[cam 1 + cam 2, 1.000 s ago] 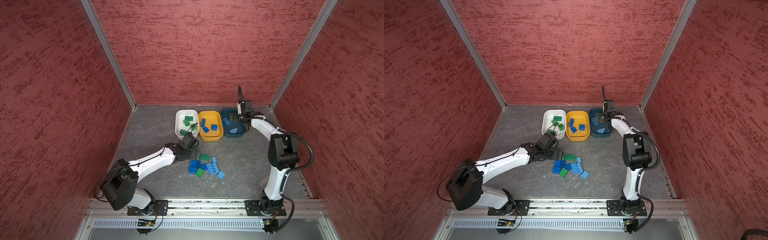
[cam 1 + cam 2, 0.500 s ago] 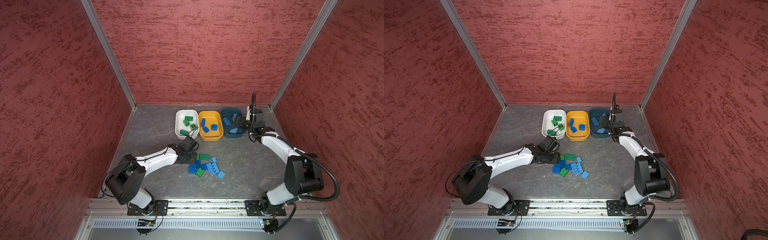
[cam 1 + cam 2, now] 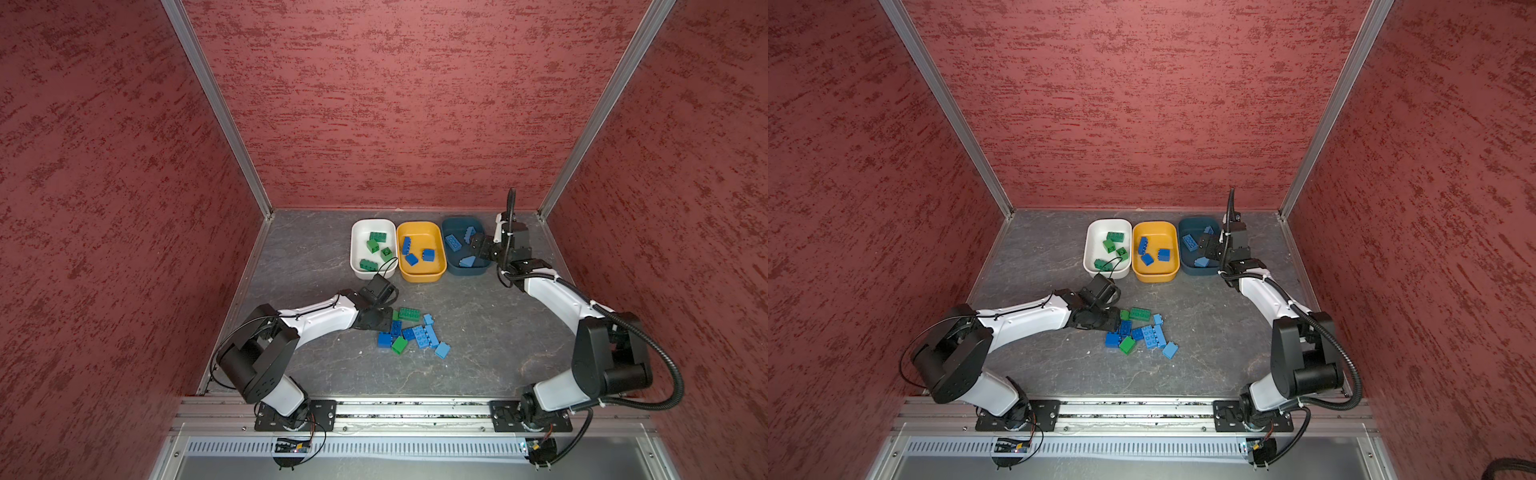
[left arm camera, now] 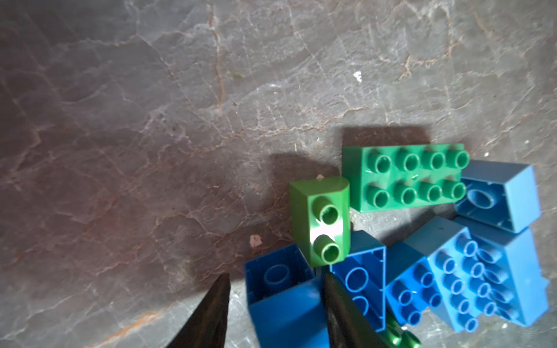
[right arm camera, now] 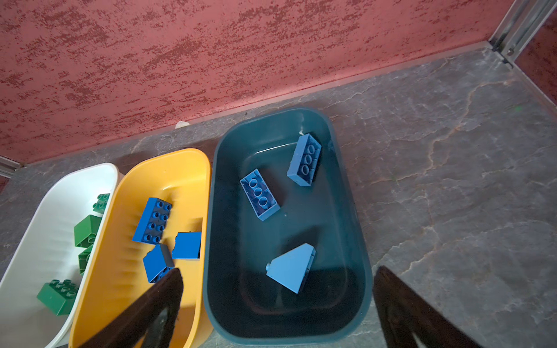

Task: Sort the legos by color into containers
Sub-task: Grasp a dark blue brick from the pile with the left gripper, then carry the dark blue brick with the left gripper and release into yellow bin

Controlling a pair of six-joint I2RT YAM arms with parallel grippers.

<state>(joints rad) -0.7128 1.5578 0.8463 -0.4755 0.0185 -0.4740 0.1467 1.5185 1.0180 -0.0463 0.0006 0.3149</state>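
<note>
left gripper point(image 4: 275, 277) stood part-open astride upturned dark blue plastic brick point(image 4: 283, 304) | right gripper point(image 5: 278, 271) gaped wide, empty, over dark teal plastic tub point(image 5: 229, 241)

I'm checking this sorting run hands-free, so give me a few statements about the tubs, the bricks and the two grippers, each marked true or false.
The white tub holds only green bricks. True.
The yellow tub is empty. False: three dark blue bricks lie in it.
The right gripper holds a brick. False: it is open and empty at the teal tub.
The left gripper straddles a loose dark blue brick. True.
</note>
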